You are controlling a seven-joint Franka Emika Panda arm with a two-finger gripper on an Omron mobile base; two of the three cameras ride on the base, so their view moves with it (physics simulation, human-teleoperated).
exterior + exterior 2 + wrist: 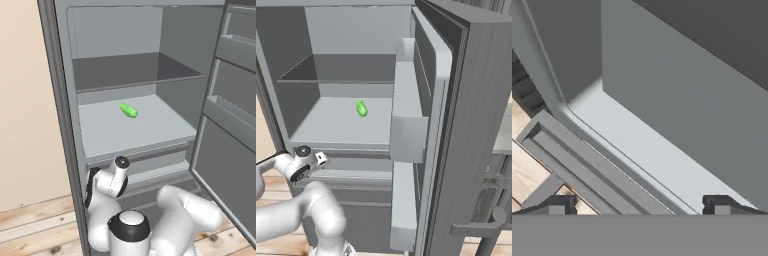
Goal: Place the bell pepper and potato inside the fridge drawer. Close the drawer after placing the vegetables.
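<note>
Fingers of the end effector (640, 205) stand wide apart, holding nothing, at the frame's bottom edge. Fridge drawer (150, 165) runs long-axis sideways at centre frame, just beyond the wrist, right of it.

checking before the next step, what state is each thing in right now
fridge door: swung wide open
fridge drawer: below the lower shelf; cannot tell if open or shut
green vegetable: lying on the lower shelf
upper shelf: nothing on it
door bins: nothing seen in them
hand: open, holding nothing, down near the fridge's bottom left
</note>
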